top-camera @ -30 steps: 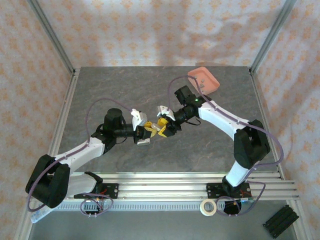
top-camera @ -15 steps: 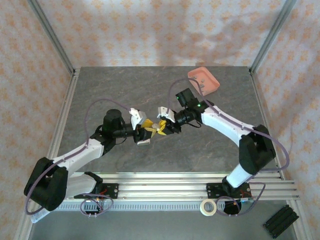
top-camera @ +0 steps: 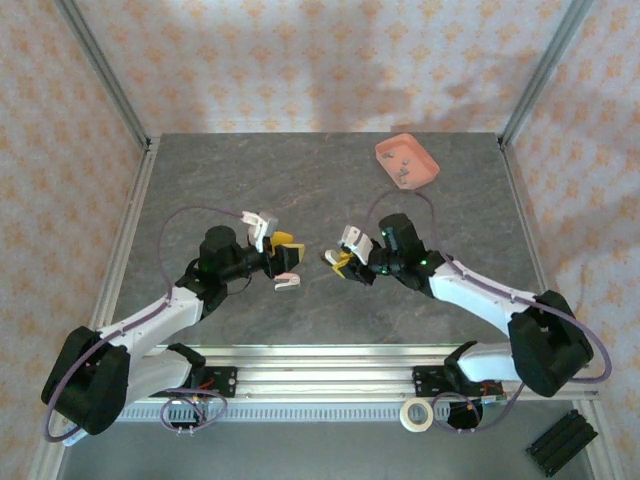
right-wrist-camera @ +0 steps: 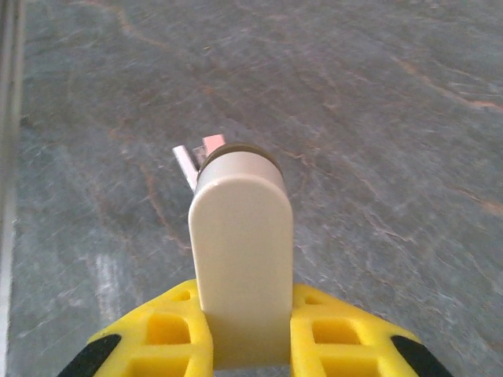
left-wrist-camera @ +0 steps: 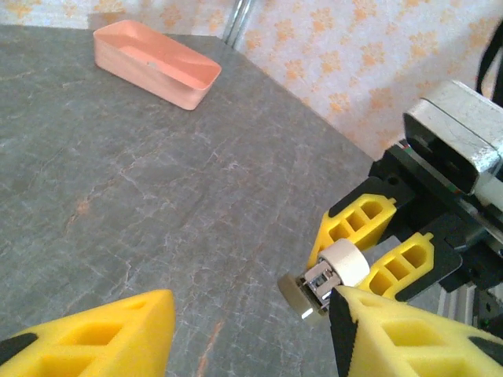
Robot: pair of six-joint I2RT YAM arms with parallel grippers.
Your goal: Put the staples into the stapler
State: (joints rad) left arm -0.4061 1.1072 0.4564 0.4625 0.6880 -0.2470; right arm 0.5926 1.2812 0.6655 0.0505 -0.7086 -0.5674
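Top view: the left end effector (top-camera: pixel 286 262) hangs over the middle of the bench (top-camera: pixel 200 180), its fingers spread with nothing between them. Just at its 3 o'clock, apart from it, the right end effector (top-camera: pixel 343 263) faces it, pressed on a small cream stapler (top-camera: pixel 331 258). The staples (top-camera: pixel 403 173) lie as tiny grey bits in the pink tray (top-camera: pixel 428 170), at the bench's 1 o'clock corner, well apart from both arms.

Left wrist view: the left end effector (left-wrist-camera: pixel 251 338) shows its two yellow fingers (left-wrist-camera: pixel 94 338) wide apart and empty. At 3 o'clock, the right end effector (left-wrist-camera: pixel 377 247) pinches the stapler (left-wrist-camera: pixel 339 267), whose metal nose points this way. The tray (left-wrist-camera: pixel 149 75) sits at 11 o'clock; whether staples lie in it cannot be told here.

Right wrist view: the right end effector (right-wrist-camera: pixel 244 338) clamps the stapler (right-wrist-camera: pixel 240 251) from both sides, its tip pointing to 12 o'clock above a pink-and-white stapler on the bench, partly hidden behind it.
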